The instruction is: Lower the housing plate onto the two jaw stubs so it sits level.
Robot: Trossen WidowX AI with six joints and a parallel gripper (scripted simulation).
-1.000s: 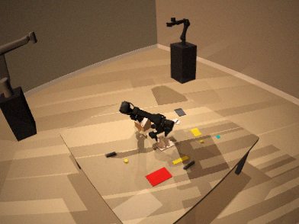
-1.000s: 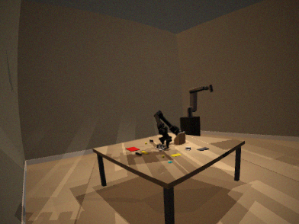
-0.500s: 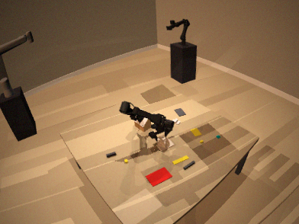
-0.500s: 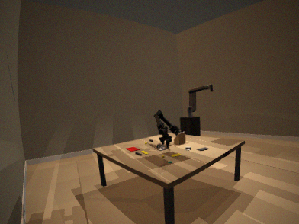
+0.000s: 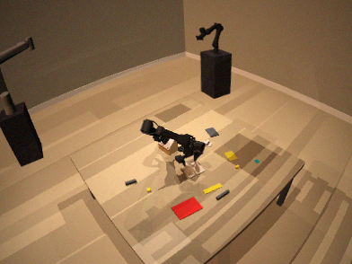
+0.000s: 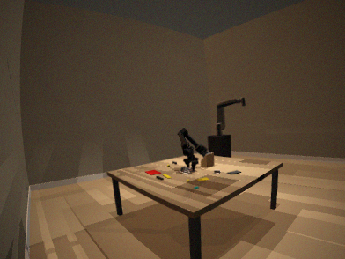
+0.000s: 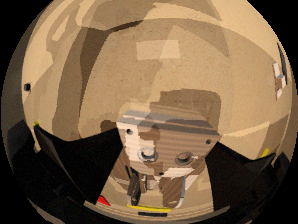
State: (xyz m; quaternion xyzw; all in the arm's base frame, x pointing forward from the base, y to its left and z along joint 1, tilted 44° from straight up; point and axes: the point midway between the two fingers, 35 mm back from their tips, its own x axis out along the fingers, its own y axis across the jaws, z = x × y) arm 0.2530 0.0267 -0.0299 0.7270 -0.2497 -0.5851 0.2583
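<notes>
The housing plate (image 7: 170, 143), pale with a striped wood-like look, spans the space between my two black fingers in the wrist view. My gripper (image 5: 190, 164) (image 6: 191, 169) (image 7: 168, 136) is shut on its side edges, low over the table. Two ringed round holes show in the plate's face. Below it in the wrist view are a dark upright part (image 7: 134, 190) and a pale jaw-like part (image 7: 174, 192). In the top and exterior views the pale assembly is small and partly hidden by my fingers. Whether the plate is seated on the stubs cannot be told.
A red sheet (image 5: 187, 207) (image 6: 152, 173), a yellow strip (image 5: 212, 189) (image 7: 150, 208) and a black bar (image 5: 223, 195) (image 6: 159, 178) lie near the assembly. A brown block (image 5: 167, 148) (image 6: 208, 159) stands by the arm. A yellow pad (image 5: 231, 155) and a grey pad (image 5: 212, 132) lie farther off.
</notes>
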